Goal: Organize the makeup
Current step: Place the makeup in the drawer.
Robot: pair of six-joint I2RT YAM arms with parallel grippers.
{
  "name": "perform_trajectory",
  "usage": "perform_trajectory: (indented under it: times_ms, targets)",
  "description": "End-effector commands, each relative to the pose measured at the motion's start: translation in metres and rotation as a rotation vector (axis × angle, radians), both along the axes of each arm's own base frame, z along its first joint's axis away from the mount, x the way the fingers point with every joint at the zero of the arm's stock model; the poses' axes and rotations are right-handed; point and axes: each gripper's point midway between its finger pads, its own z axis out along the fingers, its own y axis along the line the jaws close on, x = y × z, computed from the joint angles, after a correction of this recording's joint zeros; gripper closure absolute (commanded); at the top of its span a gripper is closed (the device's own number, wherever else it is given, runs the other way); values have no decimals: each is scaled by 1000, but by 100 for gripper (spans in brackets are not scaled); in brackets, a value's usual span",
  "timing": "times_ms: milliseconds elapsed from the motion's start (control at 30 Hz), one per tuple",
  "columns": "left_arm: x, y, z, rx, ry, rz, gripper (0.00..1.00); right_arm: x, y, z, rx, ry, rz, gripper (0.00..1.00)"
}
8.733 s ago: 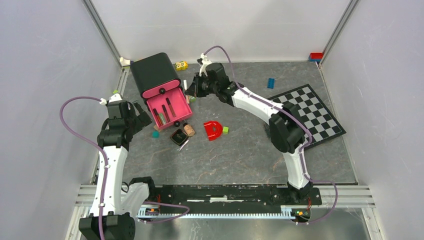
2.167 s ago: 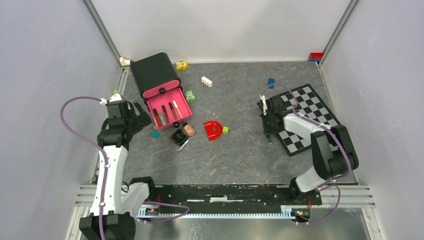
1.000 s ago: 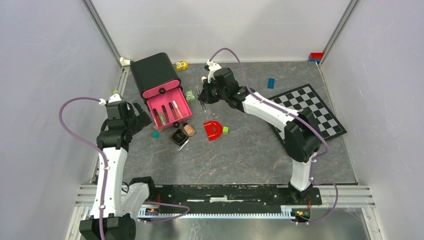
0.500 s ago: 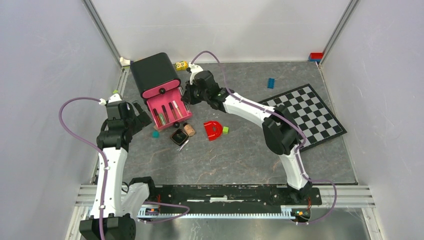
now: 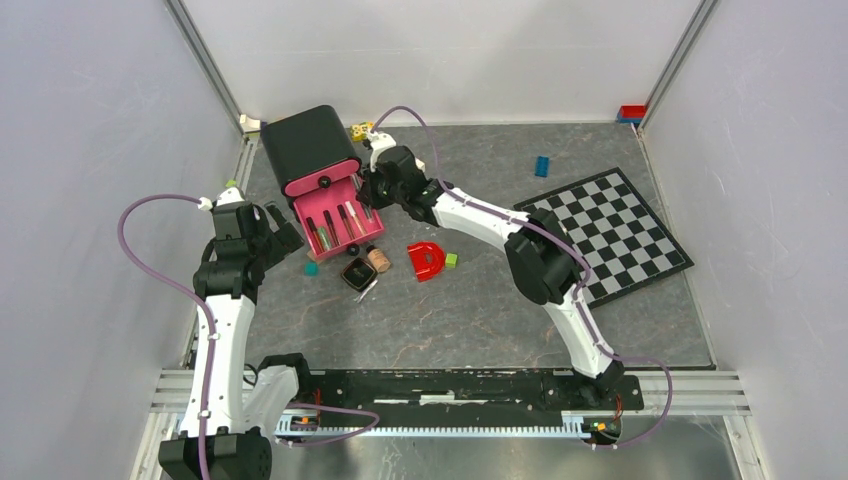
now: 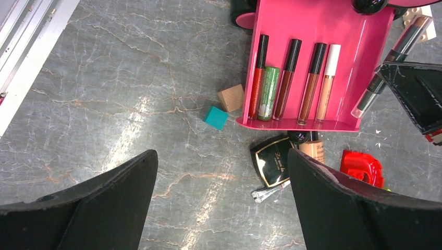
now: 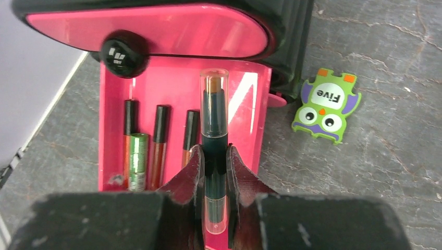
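A pink drawer (image 5: 338, 215) stands pulled out of a black box (image 5: 305, 145). It holds three slim red-brown tubes (image 6: 285, 78), a green tube (image 6: 268, 86) and a white-capped tube (image 6: 327, 80). My right gripper (image 7: 214, 152) is shut on a dark makeup stick with a clear cap (image 7: 214, 104), held above the drawer's right part (image 7: 172, 88); the top view shows this gripper (image 5: 370, 190) at the drawer's right edge. A square black compact (image 6: 273, 167), a beige bottle (image 6: 312, 150) and a silvery pencil (image 6: 270, 191) lie in front of the drawer. My left gripper (image 6: 221, 156) is open and empty, above the floor left of them.
A red D-shaped piece (image 5: 426, 260), a green brick (image 5: 452, 260), a teal cube (image 6: 216, 117) and a tan cube (image 6: 231, 97) lie near the drawer. An owl "Five" card (image 7: 326, 107) lies to its right. A checkerboard (image 5: 600, 235) and blue brick (image 5: 541, 166) are at right.
My right arm has swung left from the checkerboard side, carrying the stick, and now holds it over the drawer. The left arm has not moved.
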Motion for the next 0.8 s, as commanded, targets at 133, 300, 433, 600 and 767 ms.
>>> perform_trajectory:
  times_ms: [133, 300, 433, 600, 767]
  targets:
    - [5, 4, 10, 17, -48, 5, 0, 18, 5, 11, -14, -100, -55, 100]
    - [5, 4, 11, 17, -50, 5, 0, 18, 8, 5, -32, -107, -60, 99]
    - [5, 3, 11, 17, -50, 4, 0, 15, 10, -1, -42, -106, -60, 99]
    - [5, 4, 11, 17, -50, 5, 0, 14, 15, -3, -48, -113, -66, 99]
    - [5, 4, 11, 17, -51, 5, 0, 15, 17, -8, -68, -120, -86, 98]
